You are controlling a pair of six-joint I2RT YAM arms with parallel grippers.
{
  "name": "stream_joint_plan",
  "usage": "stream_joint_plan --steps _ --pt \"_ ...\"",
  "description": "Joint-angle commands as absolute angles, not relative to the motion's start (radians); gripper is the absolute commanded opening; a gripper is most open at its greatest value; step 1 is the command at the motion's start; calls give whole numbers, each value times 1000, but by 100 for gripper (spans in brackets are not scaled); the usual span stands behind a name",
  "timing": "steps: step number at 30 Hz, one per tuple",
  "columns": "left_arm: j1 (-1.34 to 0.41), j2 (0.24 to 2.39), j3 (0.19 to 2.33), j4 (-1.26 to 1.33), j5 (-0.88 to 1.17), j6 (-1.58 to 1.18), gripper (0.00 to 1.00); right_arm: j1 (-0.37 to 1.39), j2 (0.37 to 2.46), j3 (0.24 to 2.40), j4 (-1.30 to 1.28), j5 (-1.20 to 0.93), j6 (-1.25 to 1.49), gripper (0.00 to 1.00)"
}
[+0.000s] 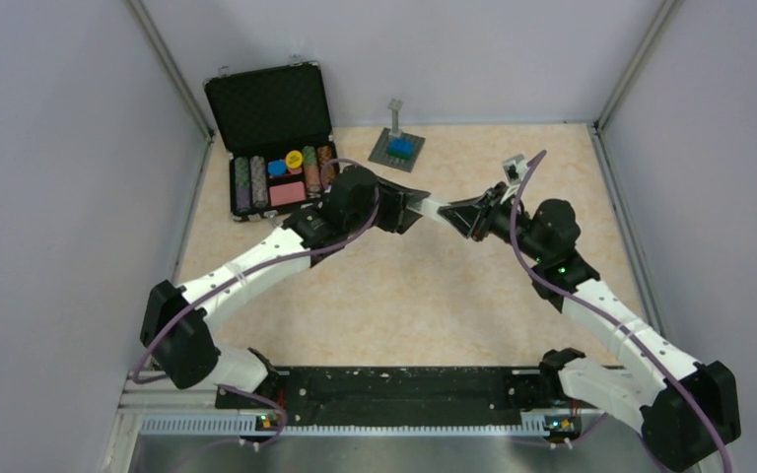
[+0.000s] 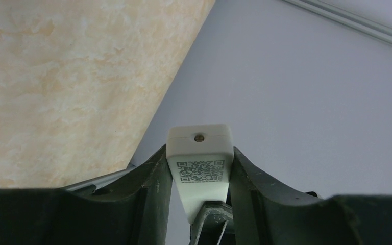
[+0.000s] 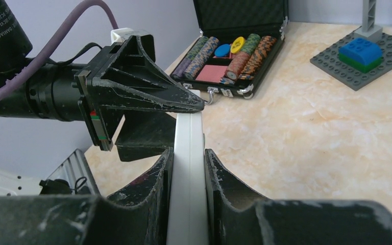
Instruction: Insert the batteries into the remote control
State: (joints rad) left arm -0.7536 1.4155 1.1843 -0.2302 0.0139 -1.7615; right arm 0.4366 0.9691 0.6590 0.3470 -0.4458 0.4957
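Remote control (image 3: 189, 171) is off the bench (image 1: 404, 296), in mid-air, bridging both arms. Right gripper (image 3: 189, 151) pinches its near end; left gripper (image 2: 199, 149) is clamped on the far end.

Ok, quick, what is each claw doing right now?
Left claw: closed on one end of the remote control.
Right claw: closed on its other end.

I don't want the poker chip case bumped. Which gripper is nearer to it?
Left. The left gripper is right of the poker chip case, gripping one end of the remote control; the right gripper grips the other end, farther from the case.
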Motion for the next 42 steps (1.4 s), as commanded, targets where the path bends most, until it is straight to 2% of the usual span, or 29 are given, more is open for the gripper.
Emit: stream_joint_plan --steps 1,7,11,12,13,15,16,19,20,21,22,25,26,29,33,42 --pt "-756 1468 1217 -219 76 -1783 40 466 972 658 479 -449 467 0" --pt "-757 1489 1221 -219 84 -1768 57 474 990 642 500 -449 460 0" --pt "-756 1503 1232 -218 89 -1759 61 477 1004 638 510 -444 458 0" --pt "-756 1506 1234 -215 90 -1757 59 477 1007 638 509 -444 457 0" --pt "-756 1507 1236 -214 89 -1755 52 478 1011 639 507 -442 458 0" --pt "-756 1507 1237 -218 81 -1754 36 480 1016 640 501 -436 452 0" --pt "-756 1506 1238 -219 78 -1754 24 481 1019 640 497 -432 449 0" --pt "-755 1506 1237 -227 72 -1753 0 485 1033 643 483 -424 446 0" --pt "-755 1508 1237 -228 69 -1751 0 486 1039 650 471 -425 447 0" --pt "-752 1509 1237 -235 64 -1747 0 486 1045 661 442 -428 447 2" --pt "-749 1506 1238 -241 59 -1741 0 486 1051 676 414 -439 447 10" --pt "-732 1490 1223 -261 37 -1713 0 486 1059 740 291 -460 454 41" --pt "-724 1478 1215 -262 34 -1707 0 487 1055 757 259 -474 459 48" --pt "-697 1452 1193 -264 31 -1685 0 485 1046 780 198 -494 491 61" --pt "-669 1423 1164 -266 40 -1679 0 485 1046 782 165 -522 524 68" --pt "-625 1379 1115 -245 76 -1642 0 483 1022 748 109 -550 516 70"
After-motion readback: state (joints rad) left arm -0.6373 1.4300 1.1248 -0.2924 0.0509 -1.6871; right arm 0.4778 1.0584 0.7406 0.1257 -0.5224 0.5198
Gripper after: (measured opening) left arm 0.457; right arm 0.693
